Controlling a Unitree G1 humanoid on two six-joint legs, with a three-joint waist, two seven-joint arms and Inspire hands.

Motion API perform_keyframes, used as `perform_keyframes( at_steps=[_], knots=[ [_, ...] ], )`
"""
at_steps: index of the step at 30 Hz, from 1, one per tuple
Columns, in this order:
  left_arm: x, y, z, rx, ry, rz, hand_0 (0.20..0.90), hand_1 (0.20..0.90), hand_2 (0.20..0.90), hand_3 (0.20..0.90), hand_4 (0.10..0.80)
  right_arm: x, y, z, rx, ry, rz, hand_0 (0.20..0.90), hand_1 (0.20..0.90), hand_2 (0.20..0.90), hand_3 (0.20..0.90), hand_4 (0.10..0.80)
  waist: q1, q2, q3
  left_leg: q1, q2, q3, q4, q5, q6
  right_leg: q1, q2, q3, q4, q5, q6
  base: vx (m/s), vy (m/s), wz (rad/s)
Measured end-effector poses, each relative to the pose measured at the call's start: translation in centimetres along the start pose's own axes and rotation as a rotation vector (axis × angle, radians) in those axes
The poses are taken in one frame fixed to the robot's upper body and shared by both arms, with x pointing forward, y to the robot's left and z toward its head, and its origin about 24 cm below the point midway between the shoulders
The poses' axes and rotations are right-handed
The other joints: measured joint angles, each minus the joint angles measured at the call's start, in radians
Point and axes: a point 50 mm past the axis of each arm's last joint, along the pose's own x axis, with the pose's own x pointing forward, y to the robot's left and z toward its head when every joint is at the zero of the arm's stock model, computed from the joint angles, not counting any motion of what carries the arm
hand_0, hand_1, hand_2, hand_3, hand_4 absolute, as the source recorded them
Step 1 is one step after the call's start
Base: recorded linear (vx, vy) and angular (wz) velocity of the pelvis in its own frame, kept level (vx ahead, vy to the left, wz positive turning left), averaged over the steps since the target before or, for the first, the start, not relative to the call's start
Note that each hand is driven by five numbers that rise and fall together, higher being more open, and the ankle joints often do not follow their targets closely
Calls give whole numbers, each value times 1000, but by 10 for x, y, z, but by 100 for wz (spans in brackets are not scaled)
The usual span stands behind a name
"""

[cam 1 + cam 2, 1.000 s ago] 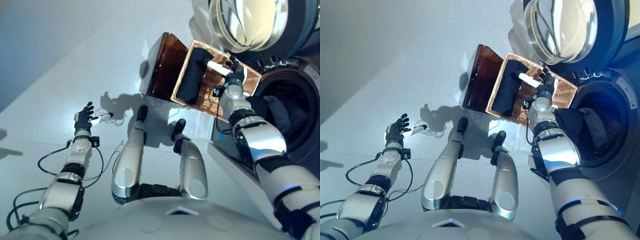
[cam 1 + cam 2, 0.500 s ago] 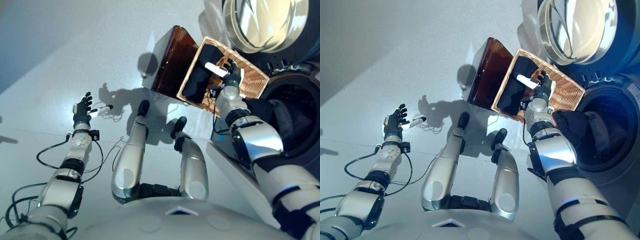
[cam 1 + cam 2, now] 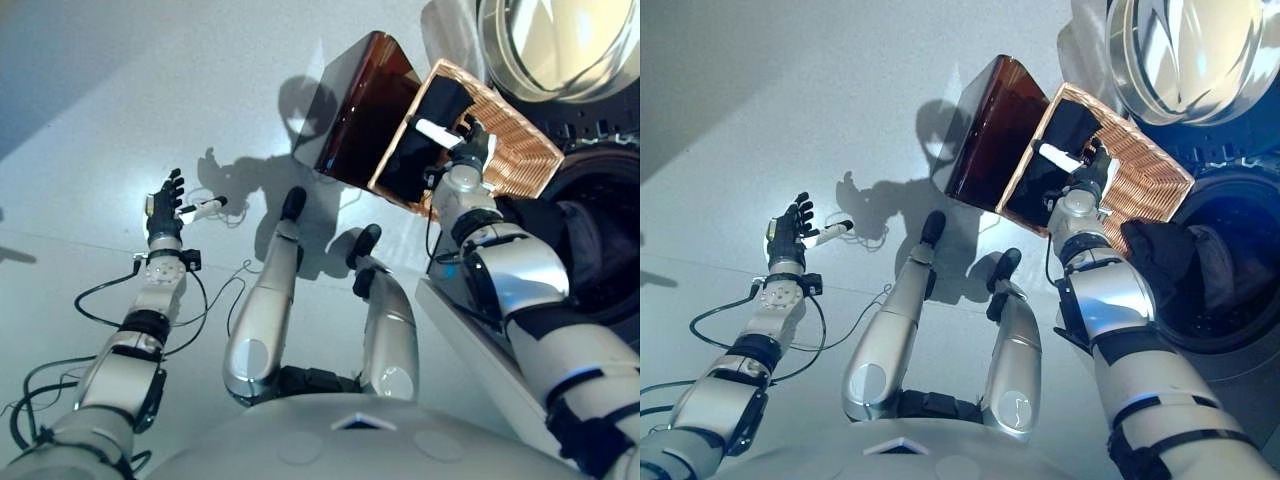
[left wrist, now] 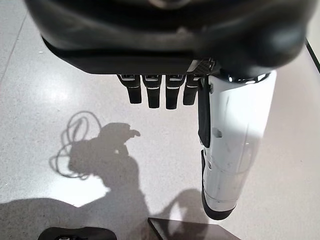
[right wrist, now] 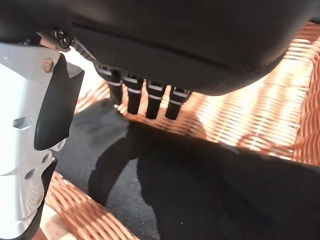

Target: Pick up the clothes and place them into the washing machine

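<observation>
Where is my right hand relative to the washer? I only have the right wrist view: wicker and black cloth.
Observer: Your right hand is over the wicker basket, which sits beside the washing machine.
Operator: Is the door open?
Observer: Yes, the round door is swung open, and dark clothes already lie at the drum's mouth.
Operator: And the left hand?
Observer: The left hand is open over bare floor, holding nothing.

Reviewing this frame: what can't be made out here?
- How much lies in the washer drum: it is dark and cut off by the eye views' right edge.
- The left hand holds nothing, idle over the floor.
</observation>
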Motion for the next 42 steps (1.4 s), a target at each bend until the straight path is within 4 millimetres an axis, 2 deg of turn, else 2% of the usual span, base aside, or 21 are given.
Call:
perform_keyframes(
  at_steps=[2, 3, 7, 8, 13, 14, 16, 19, 20, 22, 28, 35, 42],
  knots=[
    [2, 0, 2, 1, -6, 4, 900, 900, 900, 900, 800, 0, 0, 1, -4, 0, -17, 900, 900, 900, 900, 800, -1, 0, 0, -7, -3, 3, 16, 6, 10, -5, 0, 2, 16, 0, 3, -5, 17, 4],
    [2, 0, 3, 0, -8, 4, 900, 900, 900, 900, 800, 0, 0, 2, -1, -2, -19, 900, 900, 900, 900, 800, -3, 0, 0, -8, 1, 1, 18, -7, 4, -5, 0, 2, 19, -13, -3, -4, 6, 6],
    [3, -3, 5, 17, -14, 1, 900, 900, 900, 900, 800, -1, 6, 13, 12, -23, -22, 900, 900, 900, 900, 800, -2, 0, -1, -18, -7, 11, 24, -1, 6, -24, -2, 19, 39, -11, 7, 17, -1, -2],
    [3, -3, 5, 14, -15, 1, 900, 900, 900, 900, 800, -1, 7, 15, 14, -26, -21, 900, 900, 900, 900, 800, -2, 0, -1, -19, -5, 11, 28, -9, 3, -24, -4, 18, 41, -21, 1, 92, -20, -4],
    [3, -2, 6, 2, -16, 6, 900, 900, 900, 900, 800, -2, 11, 26, 25, -48, -12, 900, 900, 900, 900, 800, 0, 1, -3, -49, -14, 12, 33, 5, 14, -61, -8, 27, 54, -15, 10, -80, 4, 0],
    [3, -3, 6, 1, -18, 5, 900, 900, 900, 900, 800, -1, 11, 26, 25, -50, -13, 809, 809, 809, 809, 735, -1, 1, -3, -52, -14, 13, 31, 4, 13, -63, -10, 25, 55, -16, 9, -17, -11, 11],
    [5, -2, 8, 0, -18, 8, 900, 900, 900, 900, 800, 0, 2, 12, 9, -62, -4, 200, 200, 200, 200, 300, -7, 1, -3, -60, -15, 12, 31, -1, 7, -70, -13, 26, 57, -20, 12, -8, -3, 12],
    [5, 3, 7, -15, -9, 36, 900, 900, 900, 900, 800, -3, -15, -26, -9, -52, 6, 200, 200, 200, 200, 300, -31, 0, -3, -60, -17, 14, 34, -2, 11, -66, -16, 31, 58, -22, 16, -11, 13, 9],
    [6, 5, 7, -20, -8, 44, 900, 900, 900, 900, 800, -4, -16, -30, -8, -52, 12, 200, 200, 200, 200, 300, -29, 0, -3, -60, -18, 14, 35, -2, 14, -65, -16, 32, 59, -22, 16, 0, 0, 0],
    [6, 9, 5, -21, -1, 61, 900, 900, 900, 900, 800, -5, -28, -54, -34, 28, -7, 200, 200, 200, 200, 300, -59, -1, -2, -60, -19, 19, 42, -6, 15, -66, -13, 42, 59, -21, 18, -11, 16, -13],
    [7, 9, 8, -23, -9, 60, 900, 900, 900, 900, 800, -10, -46, -84, -66, 114, -28, 200, 200, 200, 200, 300, -97, -1, -3, -60, -14, 23, 45, -7, 15, -73, -4, 54, 67, -24, 12, -15, -5, -5],
    [6, 16, 2, -36, 9, 85, 900, 900, 900, 900, 800, -12, -52, -94, -53, 141, -30, 200, 200, 200, 200, 300, -111, -3, -4, -62, -14, 34, 45, -6, 16, -87, -5, 64, 79, -22, 17, -11, -6, -3],
    [6, 18, 1, -36, 16, 88, 900, 900, 900, 900, 800, -8, -48, -81, -18, 102, -22, 200, 200, 200, 200, 300, -111, -4, -5, -61, -13, 42, 51, -8, 18, -90, -6, 72, 85, -22, 17, 1, 0, 0]
  ],
)
